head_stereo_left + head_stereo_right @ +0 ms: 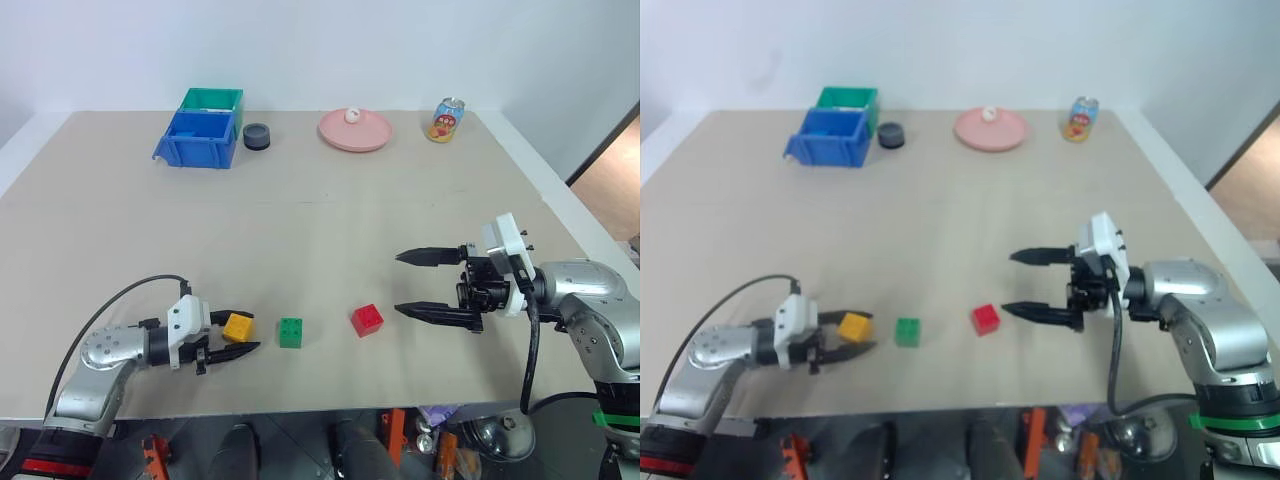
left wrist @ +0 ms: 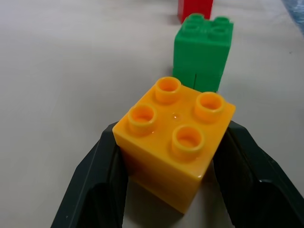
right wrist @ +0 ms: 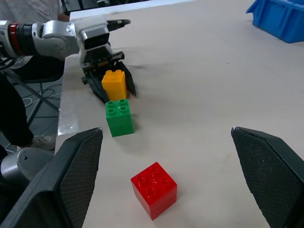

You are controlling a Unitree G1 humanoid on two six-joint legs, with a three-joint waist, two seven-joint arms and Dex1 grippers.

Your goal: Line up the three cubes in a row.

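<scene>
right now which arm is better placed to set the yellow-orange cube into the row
Left. Its fingers already clamp the yellow-orange studded plastic cube beside the green studded cube. The right gripper hangs open past the red studded cube.

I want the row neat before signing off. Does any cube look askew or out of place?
The red studded plastic cube sits turned at an angle to the green studded cube and a little off its line. The yellow-orange studded cube is gripped between the left gripper's black fingers, beside the green one. Nothing looks damaged.
</scene>
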